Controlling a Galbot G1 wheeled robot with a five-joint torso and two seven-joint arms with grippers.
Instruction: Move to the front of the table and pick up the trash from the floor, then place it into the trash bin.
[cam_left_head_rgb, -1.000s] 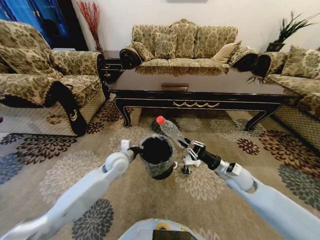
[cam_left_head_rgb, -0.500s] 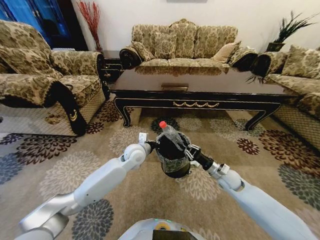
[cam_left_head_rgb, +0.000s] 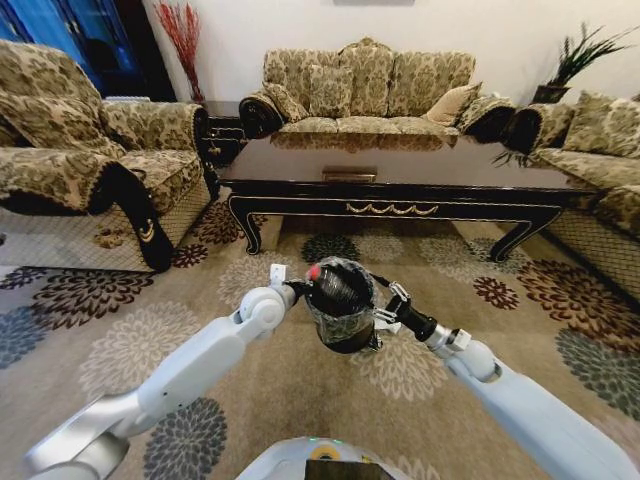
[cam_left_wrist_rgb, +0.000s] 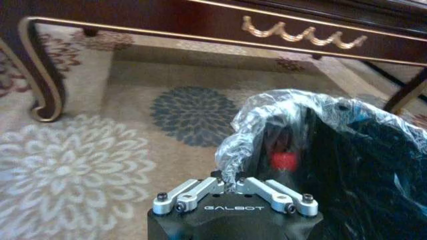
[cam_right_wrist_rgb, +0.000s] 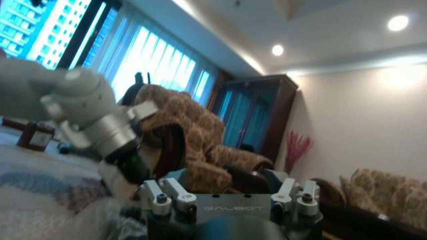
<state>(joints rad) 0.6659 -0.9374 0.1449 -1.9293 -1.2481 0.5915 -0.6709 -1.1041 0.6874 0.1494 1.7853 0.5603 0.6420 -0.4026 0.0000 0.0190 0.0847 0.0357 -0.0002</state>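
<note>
**Plastic bottle going into the held-up bin**

Beige flowered carpet (cam_left_head_rgb: 120, 340) is filling the lower half of the head view, and the long dark table (cam_left_head_rgb: 400, 185) is stretching across the middle, just beyond both arms. At centre frame the black bin (cam_left_head_rgb: 342, 318) with its clear liner is hanging off the floor, tipped toward the camera. The left gripper (cam_left_head_rgb: 296, 290) is pinching the bin's rim on its left side; in the left wrist view the gripper (cam_left_wrist_rgb: 231, 186) is closing its fingers on the crinkled liner edge. The right gripper (cam_left_head_rgb: 383, 316) is sitting just beside the bin's right rim, and its fingers are parted.

The bottle is lying inside the bin, its red cap (cam_left_wrist_rgb: 283, 160) showing against the dark interior, and again at the bin's upper left rim in the head view. So the bottle appears binned. A white paper scrap is visible on the carpet by the right gripper.
</note>
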